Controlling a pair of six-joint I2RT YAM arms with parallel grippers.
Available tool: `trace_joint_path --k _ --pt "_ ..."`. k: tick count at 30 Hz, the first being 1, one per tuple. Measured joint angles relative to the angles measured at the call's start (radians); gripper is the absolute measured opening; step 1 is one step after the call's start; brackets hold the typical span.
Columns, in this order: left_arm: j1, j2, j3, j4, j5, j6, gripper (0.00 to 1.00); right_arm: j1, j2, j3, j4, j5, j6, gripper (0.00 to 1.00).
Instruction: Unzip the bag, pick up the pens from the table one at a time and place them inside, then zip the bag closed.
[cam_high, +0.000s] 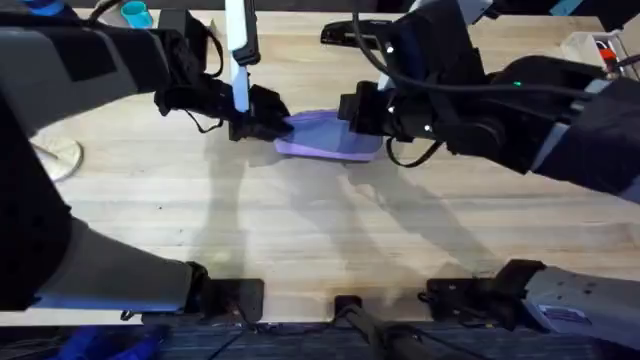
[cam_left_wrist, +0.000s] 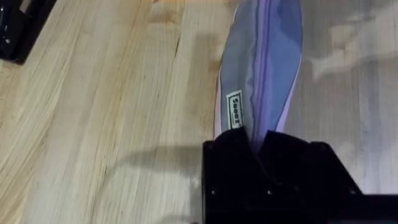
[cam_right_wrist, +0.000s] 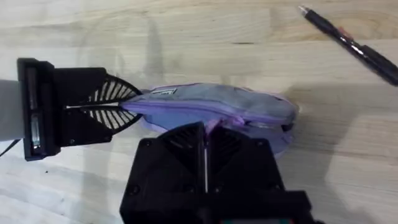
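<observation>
The bag is held up over the desk toward its far middle, with both arms working on it from either end, and the job looks to be in its opening step. The left gripper is pinching the near end of the pouch on its own side; in the left wrist view its jaws are closed together on the fabric of that end, just below a small sewn label. The right gripper is sitting over the middle of the pouch with its jaws pressed together on the pinkish-purple zipper, seemingly on or at the pull, though the pull itself is too small to make out. The zipper line is reading as mostly shut, with perhaps a small gap beginning at the end away from the left gripper, so the unzipping is judged barely started or just under way. One pen is lying on the bare desk, well apart from the pouch, untouched and not yet loaded. What is remaining, then, is nearly everything: finishing the unzip, carrying the pen in, and zipping shut.
</observation>
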Motion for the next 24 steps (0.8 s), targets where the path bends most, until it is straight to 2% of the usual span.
trace_joint_path --k 5,12,24 --pt "0.000 0.000 0.000 0.000 0.000 0.000 0.043 -0.003 0.023 0.003 0.023 -0.053 -0.030 0.031" --pt "0.000 0.000 0.000 -0.002 -0.001 0.000 0.042 -0.006 0.134 0.008 0.191 -0.217 -0.063 0.031" --pt "0.000 0.000 0.000 -0.003 -0.002 0.000 0.043 -0.008 0.237 0.009 0.397 -0.452 -0.102 0.031"
